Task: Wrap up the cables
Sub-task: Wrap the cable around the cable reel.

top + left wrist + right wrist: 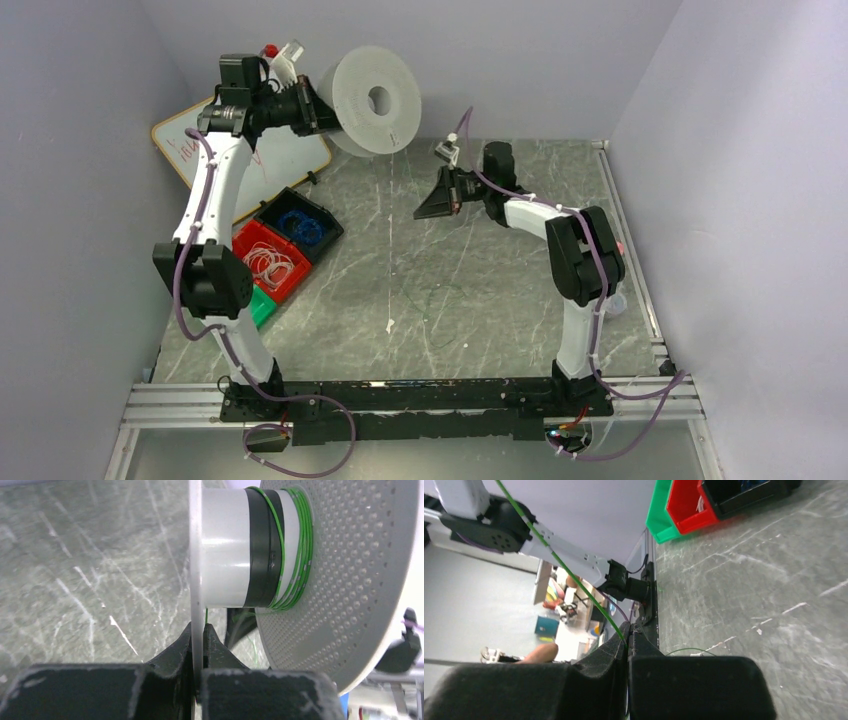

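Left pincer [199, 632]: jaws clamped on the thin near flange of a grey spool [350, 580], with the flange edge squeezed between the two fingers. It holds the spool up off the counter [480, 290], hub running sideways. Just above the fingertips is the white hub with a black band. The cable [295, 555], a thin green wire, is wound in a few turns around the hub, bunched against the far dotted flange, with one turn crossing the black band. A faint green strand drops behind the hub, just past the fingers.

Right pincer [628, 634]: jaws together, pinching the same green cable at the tips. From the tips the wire runs straight and taut, up and away to the top edge of the right wrist view. A short slack green arc shows just beside the right finger, low over the counter.

In the top view the right pincer [437, 205] hangs over mid-counter. The left pincer [312, 108] is well apart from it, higher, with the spool between them. The wire between them is too fine to make out there.

Further out, well away from the right pincer on the left arm's side, are a black bin [322, 228] with blue coils, a red bin [250, 240] with whitish coils and a green bin [262, 306]. A whiteboard [290, 160] leans behind the left arm.
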Robot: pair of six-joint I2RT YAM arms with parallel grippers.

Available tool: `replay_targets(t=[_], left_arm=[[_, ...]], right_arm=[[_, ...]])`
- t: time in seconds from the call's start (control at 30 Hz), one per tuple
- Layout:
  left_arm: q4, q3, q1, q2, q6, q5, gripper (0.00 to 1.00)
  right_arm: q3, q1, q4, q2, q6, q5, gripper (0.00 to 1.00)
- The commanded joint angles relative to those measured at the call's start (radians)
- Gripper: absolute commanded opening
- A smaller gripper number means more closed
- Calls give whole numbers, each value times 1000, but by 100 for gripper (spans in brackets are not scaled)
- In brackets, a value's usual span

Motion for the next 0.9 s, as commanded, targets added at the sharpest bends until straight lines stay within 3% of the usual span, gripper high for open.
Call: replay_targets(t=[0.0, 0.2, 0.4, 0.67, 0.87], left_arm=[[50, -21, -7, -118, 196, 243, 2], [-161, -73, -11, -177, 553, 235, 2], [-271, -92, -61, -206, 748, 54, 2], [-303, -123, -206, -195, 838, -211, 2], [-241, -154, -283, -174, 803, -409, 2]], right_arm=[[-7, -67, 292, 9, 249, -25, 4], [-5, -146, 614, 15, 530, -31, 3], [10, -211, 590, -40, 533, -42, 2], [65, -228, 506, -117, 508, -54, 2], [88, -235, 614, -145, 600, -59, 2]])
